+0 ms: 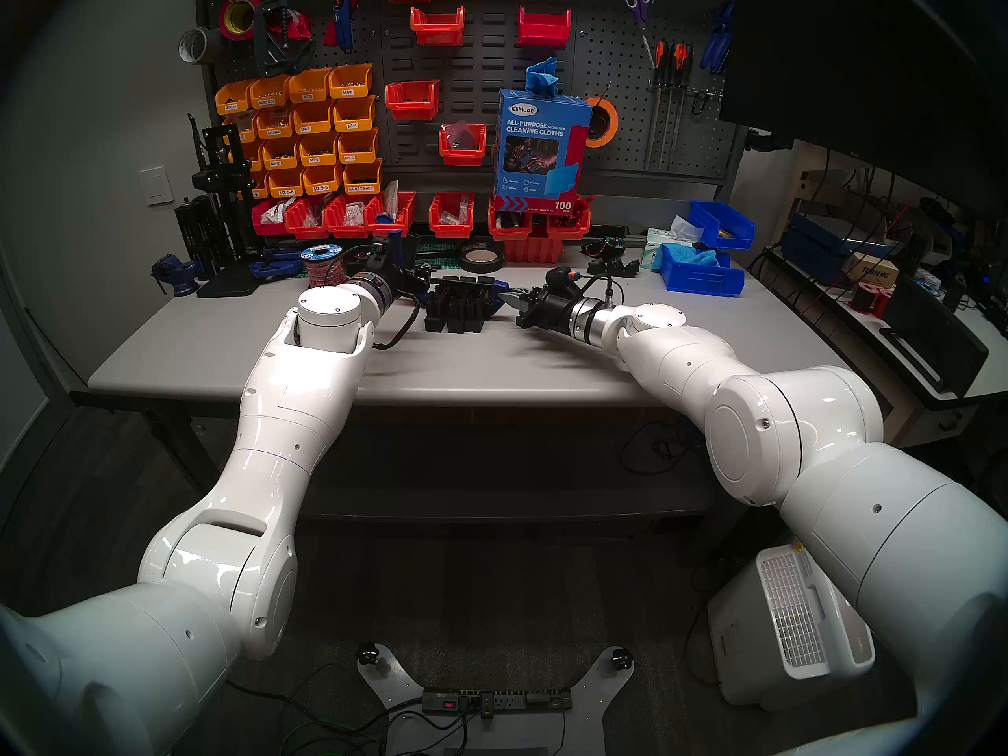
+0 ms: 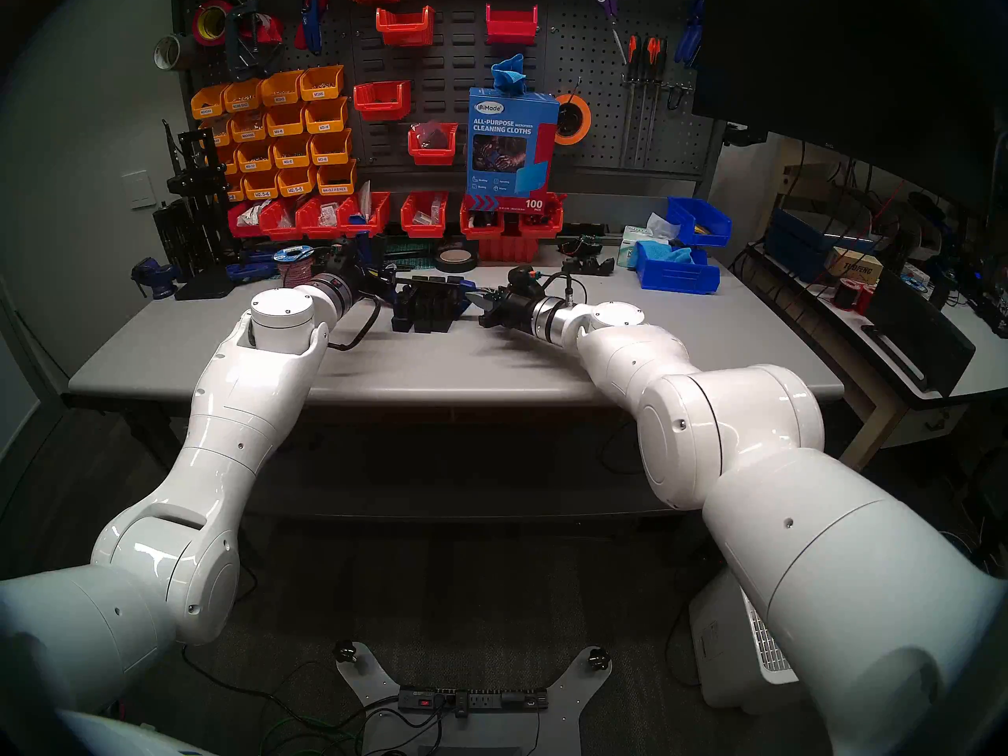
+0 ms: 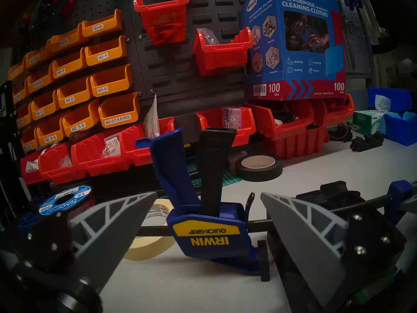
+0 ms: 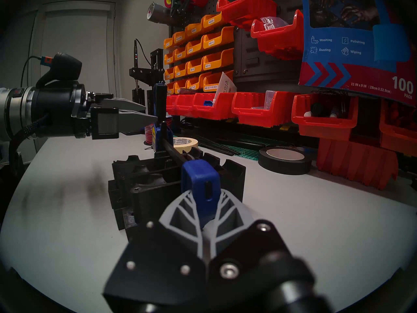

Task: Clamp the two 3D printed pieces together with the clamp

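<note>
The two 3D printed pieces (image 1: 455,308), black and blocky, sit side by side at mid-table. The clamp (image 3: 209,235) lies across them, its black bar running over their tops and its blue handle and black trigger sticking up on their left. My left gripper (image 3: 208,194) is open, with a grey finger on each side of the handle and trigger and neither touching them. My right gripper (image 4: 204,199) is shut on the clamp's small blue end jaw (image 4: 200,186) at the pieces' (image 4: 158,188) right side. In the right wrist view, my left gripper (image 4: 150,113) reaches the handle from the left.
A black tape roll (image 3: 259,168) lies behind the pieces, and a masking tape roll (image 3: 153,244) and wire spool (image 3: 65,199) lie behind the clamp's handle. Red bins (image 1: 453,215) line the back edge. Blue bins (image 1: 703,272) stand at back right, a small vise (image 1: 174,275) at back left.
</note>
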